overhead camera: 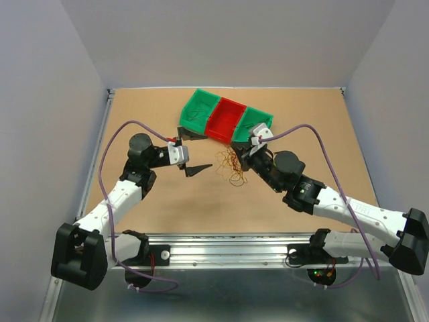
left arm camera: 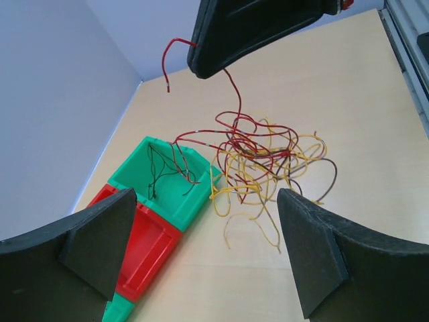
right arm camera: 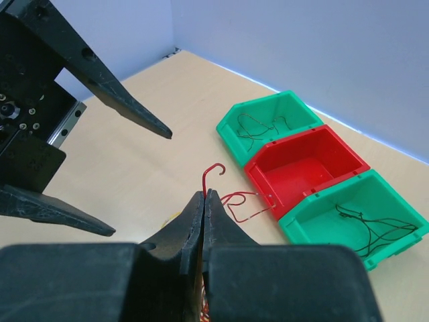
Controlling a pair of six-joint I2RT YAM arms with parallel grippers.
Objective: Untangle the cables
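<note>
The cables (overhead camera: 233,169) are a loose clump of thin yellow, red and dark wires hanging from my right gripper in front of the bins; the left wrist view shows the clump (left arm camera: 261,161) too. My right gripper (right arm camera: 204,194) is shut on one red wire (right arm camera: 213,176), whose hooked end sticks up above the fingertips. It holds this wire raised above the clump, beside the right green bin (overhead camera: 247,146). My left gripper (left arm camera: 204,228) is wide open and empty, left of the clump (overhead camera: 200,151) and pointing at it.
Three joined bins stand behind the clump: a green bin (overhead camera: 198,114) holding dark wires, an empty red bin (overhead camera: 224,121), and a second green bin (overhead camera: 258,121) with dark wires. The clump hangs clear of the bins. Grey walls enclose the table.
</note>
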